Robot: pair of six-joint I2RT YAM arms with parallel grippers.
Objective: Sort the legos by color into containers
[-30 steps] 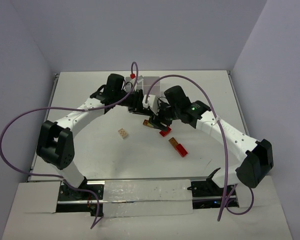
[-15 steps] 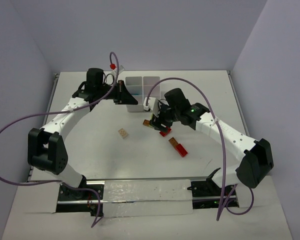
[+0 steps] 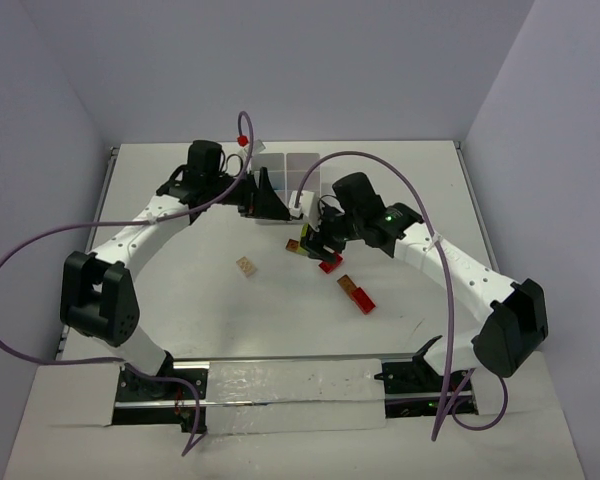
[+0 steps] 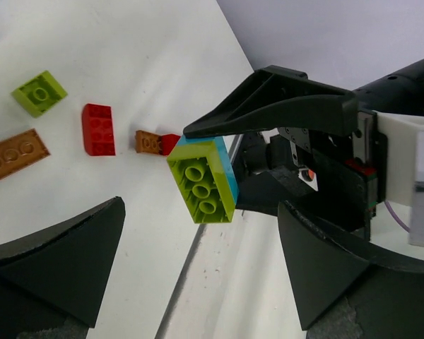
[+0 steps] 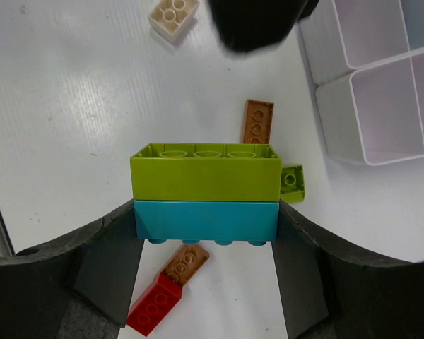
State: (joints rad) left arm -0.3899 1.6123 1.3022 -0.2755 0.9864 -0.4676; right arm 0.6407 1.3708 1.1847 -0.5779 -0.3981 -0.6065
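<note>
Left arm has swung back in toward the right wrist after peeling off to the side. The left fingers went from closed to spread wide and hold nothing.

Nearest me, a red-and-orange brick and a tan brick lie loose on the desk, well apart, with bare room around both.

Next out, the right fingers are clamped partway closed on the ends of the lime-and-cyan stack, lifted clear of the desk. My read: two colours stuck together can't go in one compartment, so right is presenting the stack for left to pull one half off. In the left wrist view it lines up with the gap between the left fingers, not touched yet.

Below it sit an orange-brown brick, a small lime brick and a red brick, so a dropped half would land in clutter.

Farthest, the tray sits just behind both wrists. The left fingers are right beside its near-left corner, so it's tight there. Open room is toward me and to the left.
</note>
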